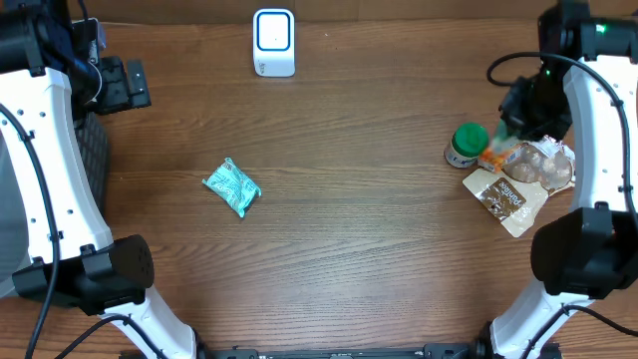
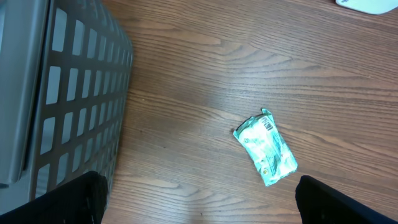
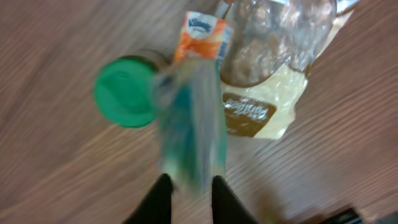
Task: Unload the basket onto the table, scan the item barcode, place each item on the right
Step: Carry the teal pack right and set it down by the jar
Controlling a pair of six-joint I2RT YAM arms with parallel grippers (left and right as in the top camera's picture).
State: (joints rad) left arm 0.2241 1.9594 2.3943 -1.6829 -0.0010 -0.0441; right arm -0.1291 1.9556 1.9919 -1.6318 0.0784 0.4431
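The white barcode scanner (image 1: 273, 42) stands at the table's far edge, middle. A teal-green packet (image 1: 231, 187) lies flat on the wood left of centre, and the left wrist view has this packet (image 2: 266, 148) just ahead of my wide-open left gripper (image 2: 205, 211). My right gripper (image 3: 189, 179) hovers over the pile at the right, fingers a narrow gap apart. A blurred teal packet (image 3: 189, 124) is at its fingertips; I cannot tell if it is touched.
Under the right gripper are a green-lidded jar (image 1: 467, 142), an orange tissue pack (image 3: 205, 34) and a cream-and-brown pouch (image 1: 505, 199) with a clear window showing brown lumps. A grey slotted basket (image 2: 81, 93) stands at the left edge beside the left arm.
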